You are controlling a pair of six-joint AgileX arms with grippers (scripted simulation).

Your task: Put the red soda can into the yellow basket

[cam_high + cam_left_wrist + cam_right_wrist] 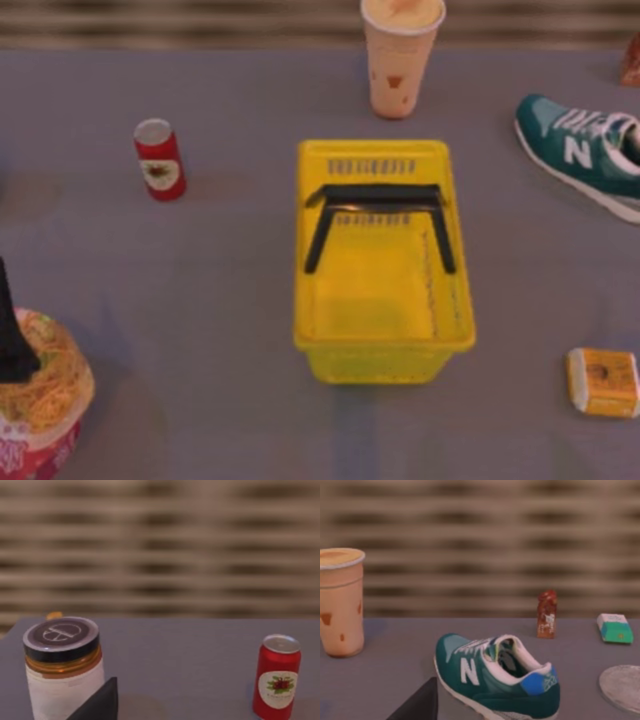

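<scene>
At the table's [230, 330] near left corner, in the top view, stands a round bowl of yellow noodles with a pink-and-white printed wall [40, 400], and a dark part of my left arm [12, 340] shows over it; its jaws are not in view there, and the left wrist view shows only a dark wedge of that gripper, so whether they are open or closed I cannot tell. That wrist view also shows a glass jar with a black lid and white label [62, 667] close by. Further in, toward the far left of the table, the small red cylindrical soda can with a silver top and a pale label patch [159, 160] stands upright, its long axis vertical, well apart from everything else and untouched. It is likely light, stiff enough for a firm pinch yet dentable, with a smooth, somewhat slippery wall; a side grip across the middle of the body, around the label, looks the safest hold. At the table's middle sits the rectangular yellow plastic basket with slotted walls [385, 360], its long side running from far edge to near edge, black handles folded across its far half, its floor bare. Beyond it, at the far edge, stands a tall peach paper cup [401, 55]. Toward the far right lies a teal sneaker with white laces [580, 150]; near the near right corner, a small yellow-orange box [603, 381]. My right arm is out of the top view, and its jaws' state I cannot tell either.
</scene>
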